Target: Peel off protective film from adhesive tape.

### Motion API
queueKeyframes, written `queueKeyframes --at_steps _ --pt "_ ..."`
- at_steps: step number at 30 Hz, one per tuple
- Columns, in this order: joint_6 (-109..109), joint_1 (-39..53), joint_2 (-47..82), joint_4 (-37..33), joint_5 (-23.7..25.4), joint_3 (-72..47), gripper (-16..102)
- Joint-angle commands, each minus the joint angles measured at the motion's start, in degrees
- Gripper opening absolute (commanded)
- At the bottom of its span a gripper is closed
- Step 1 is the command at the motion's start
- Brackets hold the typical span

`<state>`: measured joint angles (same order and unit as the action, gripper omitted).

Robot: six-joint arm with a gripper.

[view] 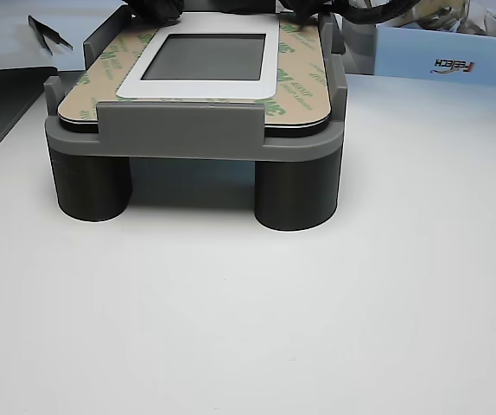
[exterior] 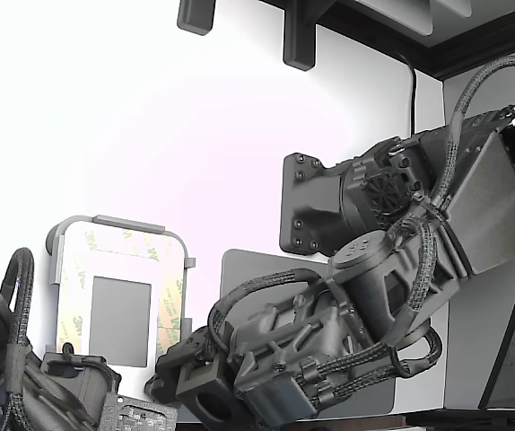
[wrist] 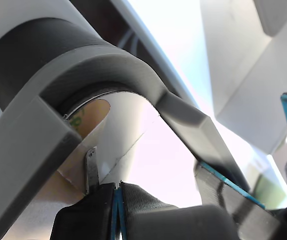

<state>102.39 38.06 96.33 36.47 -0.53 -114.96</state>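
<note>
The protective film point(exterior: 170, 305) is a cream liner with green 3M logos. It lies in strips over the adhesive tape, framing a small grey rectangle point(exterior: 120, 320) on the white plate in the grey holder point(exterior: 56, 241). The other view shows the same frame of film point(view: 295, 82) lying flat. In the wrist view my gripper point(wrist: 117, 189) is shut, its blue-edged pads pressed together at the plate's edge beside the film point(wrist: 83, 115). A thin metal tip point(wrist: 91, 167) sticks out beside the fingers. I cannot tell whether anything is pinched.
A large dark arm point(exterior: 365, 287) reaches down to the holder's lower right corner in the exterior view. A second arm point(exterior: 24, 377) sits at the lower left. A dark grey mat point(exterior: 240, 269) lies under the large arm. Black tweezers point(view: 49, 33) lie behind the holder.
</note>
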Motion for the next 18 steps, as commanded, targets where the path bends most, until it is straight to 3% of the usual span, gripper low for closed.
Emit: queueKeyframes --at_steps 1,18 --pt "0.53 -1.05 1.05 -0.26 -0.09 0.97 -10" --pt "1.41 -2.29 0.70 -1.76 -1.05 -0.26 -10"
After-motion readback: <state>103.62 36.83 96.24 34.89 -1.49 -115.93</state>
